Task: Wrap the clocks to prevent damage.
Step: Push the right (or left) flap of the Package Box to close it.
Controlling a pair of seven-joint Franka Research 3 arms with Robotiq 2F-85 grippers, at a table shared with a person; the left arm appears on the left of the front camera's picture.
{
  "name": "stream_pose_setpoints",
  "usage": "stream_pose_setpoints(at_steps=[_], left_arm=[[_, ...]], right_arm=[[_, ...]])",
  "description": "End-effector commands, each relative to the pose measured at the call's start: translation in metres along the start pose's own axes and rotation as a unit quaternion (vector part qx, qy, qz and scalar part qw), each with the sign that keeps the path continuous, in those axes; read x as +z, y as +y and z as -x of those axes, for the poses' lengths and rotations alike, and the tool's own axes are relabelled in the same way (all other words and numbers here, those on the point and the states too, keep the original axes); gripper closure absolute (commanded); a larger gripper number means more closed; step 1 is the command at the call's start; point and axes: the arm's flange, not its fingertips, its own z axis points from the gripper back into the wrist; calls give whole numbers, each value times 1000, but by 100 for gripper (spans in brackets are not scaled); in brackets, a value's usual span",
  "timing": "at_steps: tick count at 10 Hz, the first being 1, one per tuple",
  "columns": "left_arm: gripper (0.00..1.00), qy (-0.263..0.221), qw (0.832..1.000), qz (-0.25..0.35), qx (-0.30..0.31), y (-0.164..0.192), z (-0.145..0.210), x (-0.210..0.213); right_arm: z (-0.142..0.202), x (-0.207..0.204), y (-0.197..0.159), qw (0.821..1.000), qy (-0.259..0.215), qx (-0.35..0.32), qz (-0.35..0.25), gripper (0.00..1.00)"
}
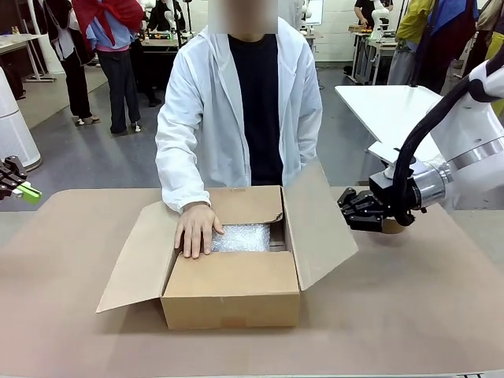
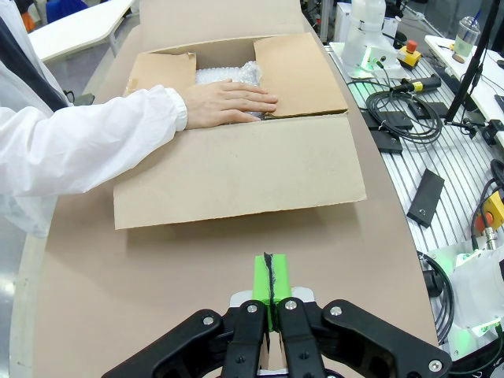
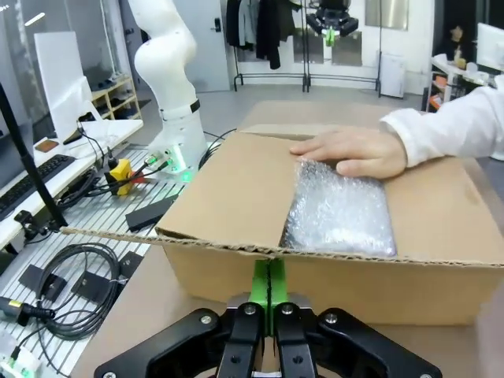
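Left fingers (image 2: 262,285), right fingers (image 3: 261,285) pressed together, clocks (image 1: 242,238) in box (image 1: 232,298) between them

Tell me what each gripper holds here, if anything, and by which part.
Nothing: the left gripper and right gripper are both shut on nothing. The person's hand lies flat on the bubble-wrap bundle in the cardboard box.

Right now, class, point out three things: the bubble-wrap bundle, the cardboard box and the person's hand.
bubble-wrap bundle (image 3: 339,213): right wrist view, middle of its top face.
cardboard box (image 1: 232,295): front view, its near outer wall.
person's hand (image 2: 228,102): left wrist view, back of the hand.
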Motion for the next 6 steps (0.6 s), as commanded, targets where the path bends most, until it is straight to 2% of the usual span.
stream_pose_setpoints(at_steps=[1, 6], left_arm=[[99, -7, 1000, -2, -1, -1, -1, 1], [99, -7, 1000, -2, -1, -1, -1, 1]], right_arm=[[-1, -16, 4, 1000, -2, 15, 11, 99], [-6, -52, -25, 1000, 5, -1, -4, 99]])
